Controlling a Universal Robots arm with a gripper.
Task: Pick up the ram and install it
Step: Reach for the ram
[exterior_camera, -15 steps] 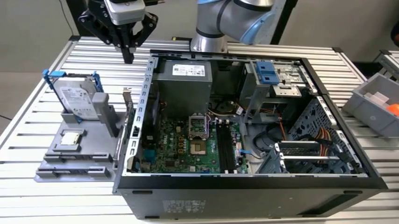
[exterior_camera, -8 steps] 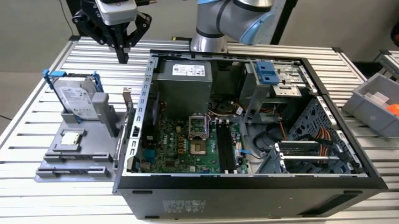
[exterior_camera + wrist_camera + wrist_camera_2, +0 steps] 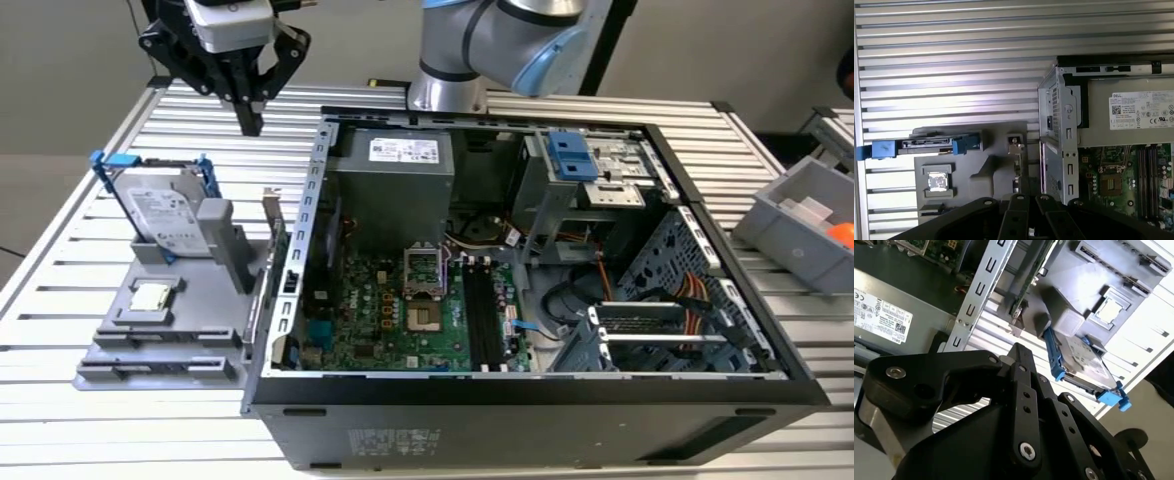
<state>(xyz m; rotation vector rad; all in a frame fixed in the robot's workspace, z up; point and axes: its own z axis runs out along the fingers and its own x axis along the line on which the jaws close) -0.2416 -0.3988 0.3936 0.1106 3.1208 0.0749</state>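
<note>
The ram (image 3: 272, 225) is a thin stick standing on its edge in the grey holder (image 3: 160, 350), between the low clips at the holder's front, on the exterior view's left. In the second wrist view the ram (image 3: 1026, 285) appears as a narrow dark strip. My gripper (image 3: 250, 122) hangs high above the table behind the holder, well apart from the ram. Its black fingers (image 3: 1021, 357) are pressed together and hold nothing. The black memory slots (image 3: 481, 320) lie on the green motherboard inside the case.
A silver hard drive in a blue frame (image 3: 167, 210) stands at the holder's back, and a small square processor chip (image 3: 151, 295) lies flat in front of it. The case (image 3: 534, 400) fills the table's middle. A grey bin (image 3: 801, 215) sits at the exterior view's right.
</note>
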